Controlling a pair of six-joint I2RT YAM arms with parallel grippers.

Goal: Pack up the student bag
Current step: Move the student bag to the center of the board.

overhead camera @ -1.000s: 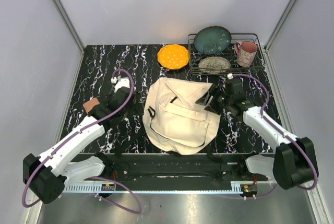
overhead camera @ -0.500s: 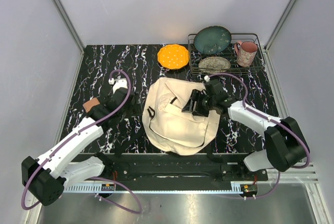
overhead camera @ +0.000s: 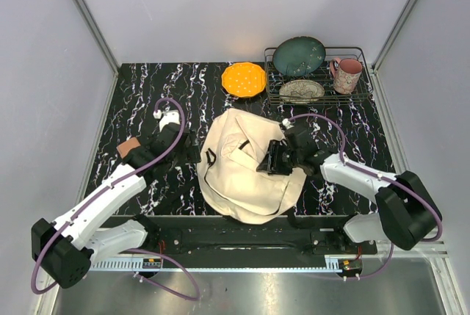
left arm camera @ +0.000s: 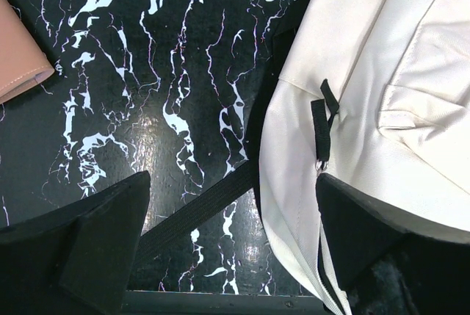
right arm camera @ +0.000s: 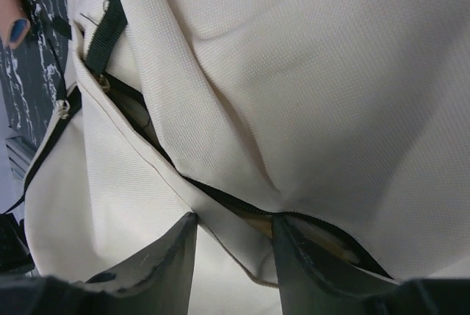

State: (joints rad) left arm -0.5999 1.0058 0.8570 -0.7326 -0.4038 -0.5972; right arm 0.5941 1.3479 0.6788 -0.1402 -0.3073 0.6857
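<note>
The student bag (overhead camera: 246, 175) lies flat at the middle of the marbled black table (overhead camera: 147, 95), just ahead of my two bases. Its zipper (right arm camera: 220, 194) stands parted in a narrow slit. A sliver of something tan shows inside, too little for me to tell what it is.

At the far right a wire rack (overhead camera: 363, 58) holds a teal plate (overhead camera: 299, 56) propped upright, a patterned dish (overhead camera: 302, 90) and a pink mug (overhead camera: 346, 75). An orange plate (overhead camera: 244, 79) sits on the table just left of the rack.

My right arm reaches leftward over the bag. My right gripper (right arm camera: 233, 256) is down on the cloth with its fingers about half apart, straddling the lip of the slit. Fabric fills the gap between them, and I cannot tell whether they pinch it.

My left arm stretches forward. My left gripper (left arm camera: 231, 249) hangs spread wide over bare table at the bag's left edge, above a black strap (left arm camera: 198, 208), gripping nothing. A flat brown thing (left arm camera: 18, 58) lies to its left.
</note>
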